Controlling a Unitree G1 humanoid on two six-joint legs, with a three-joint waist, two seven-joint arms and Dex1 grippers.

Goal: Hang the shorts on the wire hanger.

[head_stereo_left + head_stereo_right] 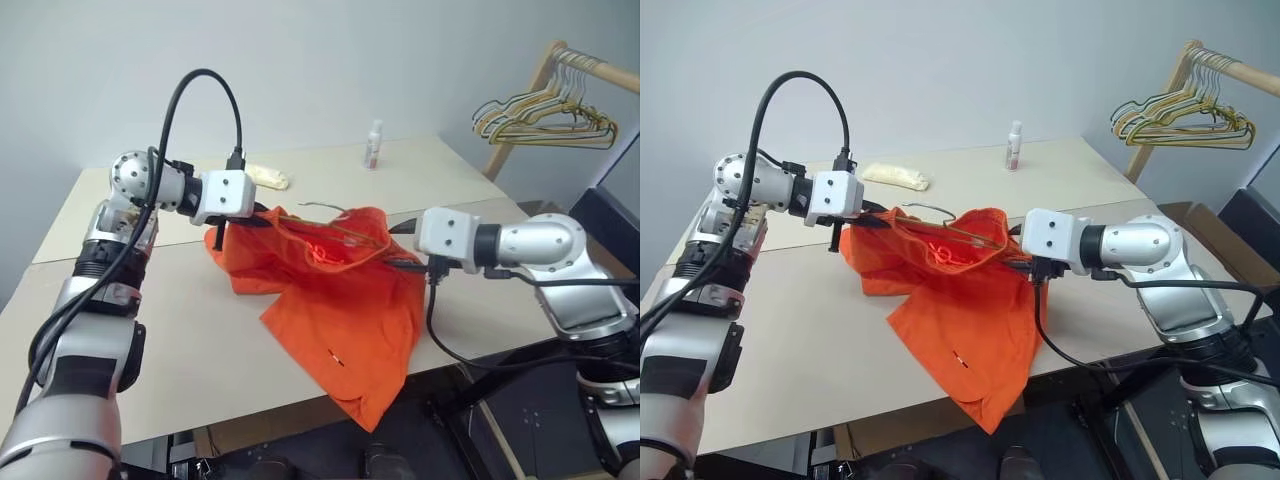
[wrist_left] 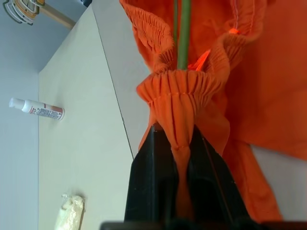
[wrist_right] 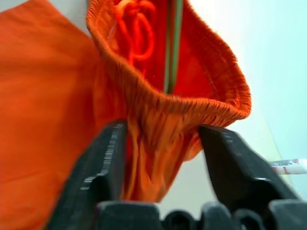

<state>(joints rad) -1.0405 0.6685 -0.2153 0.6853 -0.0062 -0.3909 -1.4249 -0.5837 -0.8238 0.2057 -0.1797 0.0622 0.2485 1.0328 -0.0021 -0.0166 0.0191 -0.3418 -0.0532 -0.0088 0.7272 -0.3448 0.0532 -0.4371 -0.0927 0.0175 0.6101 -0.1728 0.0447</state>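
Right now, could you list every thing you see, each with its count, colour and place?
shorts: one, bright orange, held up over the table's near edge, one leg hanging past it.
wire hanger: one, grey-brown, inside the waistband.
table: one, beige, in front.
bottle: one, white, standing at the far side.
pale packet: one, yellowish, far side, left of the bottle.
hangers: several, yellowish, green and white, on a wooden rail at right.
left pincer: shut on the waistband.
right pincer: open, fingers either side of the waistband.
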